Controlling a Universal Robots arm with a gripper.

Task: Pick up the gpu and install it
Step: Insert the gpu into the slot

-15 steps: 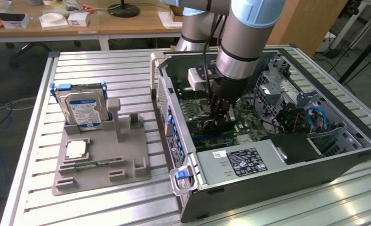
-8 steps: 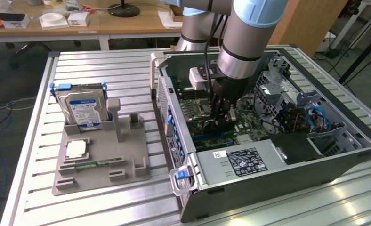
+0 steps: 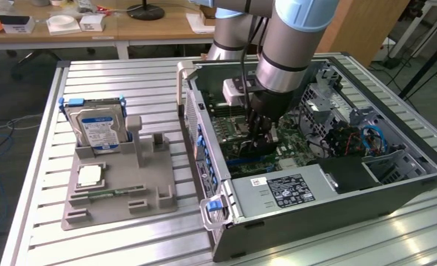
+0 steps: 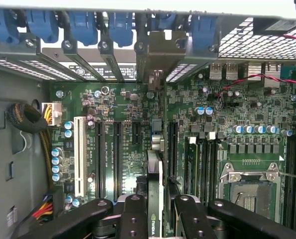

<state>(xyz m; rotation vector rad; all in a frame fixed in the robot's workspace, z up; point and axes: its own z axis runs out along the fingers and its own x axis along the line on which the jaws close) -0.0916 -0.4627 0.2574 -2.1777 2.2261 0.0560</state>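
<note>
Inside the open steel PC case point(image 3: 396, 183), arm lowered over green motherboard point(image 4: 187, 124); install step under way, judging by pose; gripper point(image 4: 155, 209), black fingers part-closed, clamps gpu point(image 4: 154, 174) edge-on, thin card w/ silver bracket point(image 4: 160, 55) at rear slots; seating needs card aligned w/ long black slot point(image 4: 117, 154).

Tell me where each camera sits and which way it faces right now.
Exterior view: off the arm, above one table corner, looking down at the open computer case, the parts holder and the arm reaching inside.
Wrist view: on the wrist, looking down past the pincer at the motherboard.
Shared: the pincer gripping the gpu on edge, bracket at the rear slots.
</note>
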